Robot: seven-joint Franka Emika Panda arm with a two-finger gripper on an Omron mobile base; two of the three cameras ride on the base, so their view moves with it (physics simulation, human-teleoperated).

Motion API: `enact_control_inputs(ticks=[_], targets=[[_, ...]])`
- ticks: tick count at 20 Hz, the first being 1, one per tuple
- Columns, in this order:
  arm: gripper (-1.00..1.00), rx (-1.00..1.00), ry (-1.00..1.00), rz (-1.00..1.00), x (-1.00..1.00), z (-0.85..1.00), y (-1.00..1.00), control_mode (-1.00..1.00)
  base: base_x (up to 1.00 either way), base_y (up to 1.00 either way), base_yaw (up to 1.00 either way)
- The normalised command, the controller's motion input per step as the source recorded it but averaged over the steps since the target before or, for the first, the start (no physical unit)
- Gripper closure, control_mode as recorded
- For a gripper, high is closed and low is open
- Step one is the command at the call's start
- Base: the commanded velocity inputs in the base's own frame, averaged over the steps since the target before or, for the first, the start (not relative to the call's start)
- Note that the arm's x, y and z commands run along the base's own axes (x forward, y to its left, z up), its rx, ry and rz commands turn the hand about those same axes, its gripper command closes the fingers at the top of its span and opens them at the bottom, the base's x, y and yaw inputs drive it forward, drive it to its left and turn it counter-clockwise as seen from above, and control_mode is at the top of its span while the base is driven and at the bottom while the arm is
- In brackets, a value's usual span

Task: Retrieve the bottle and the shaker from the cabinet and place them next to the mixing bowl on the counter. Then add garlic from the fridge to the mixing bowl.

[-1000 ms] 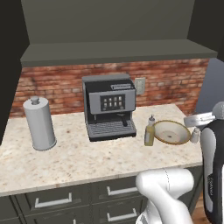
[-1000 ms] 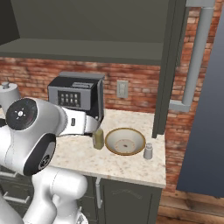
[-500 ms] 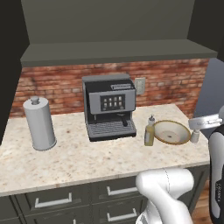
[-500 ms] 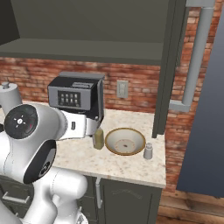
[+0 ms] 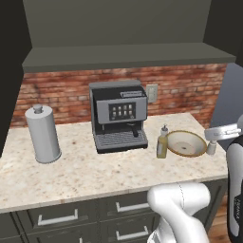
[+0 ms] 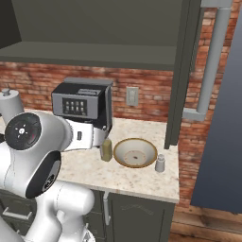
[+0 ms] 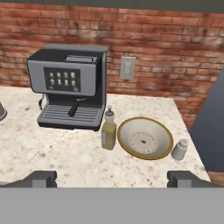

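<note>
Over the last second, no shift among the things on the counter [image 5: 85, 175], only in the arm: elbow lower and further left in the right base view, forearm a little further down the right edge of the left base view. Reads as a pull-back from the counter's right end, with the first half of the task judged done and the garlic trip next. Gripper [image 7: 113, 179] spread wide, fingertips far apart at the bottom of the hand view, nothing between them. Bottle [image 7: 109, 131] upright near the counter's right end, just beside the left rim of the mixing bowl [image 7: 143, 139], perhaps touching it; yellowish body, pale cap with a small spout. Shaker [image 7: 179, 149] upright just off the bowl's right rim, close to the counter's right edge; small, pale, with a greyish top. Bowl itself shallow, cream inside with a tan rim, no garlic in it. Coffee machine [image 7: 70, 87] behind and left of the bottle, against the brick wall. Tall dark panel [image 6: 222, 118] past the counter's right end, probably the fridge, closed as far as visible.
</note>
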Motion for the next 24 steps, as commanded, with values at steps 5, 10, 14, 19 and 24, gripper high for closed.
enact_control_inputs(ticks=[5,10,14,19,24], targets=[[-1.0,0.0,0.0,0.0,0.0,0.0,0.0,1.0,-0.54,0.0,0.0],[-1.0,0.0,0.0,0.0,0.0,0.0,0.0,1.0,-1.0,0.1,0.09],[-1.0,0.0,0.0,0.0,0.0,0.0,0.0,1.0,-1.0,0.26,0.19],[-1.0,0.0,0.0,0.0,0.0,0.0,0.0,1.0,-1.0,0.44,0.24],[-1.0,0.0,0.0,0.0,0.0,0.0,0.0,1.0,-0.51,0.93,0.55]])
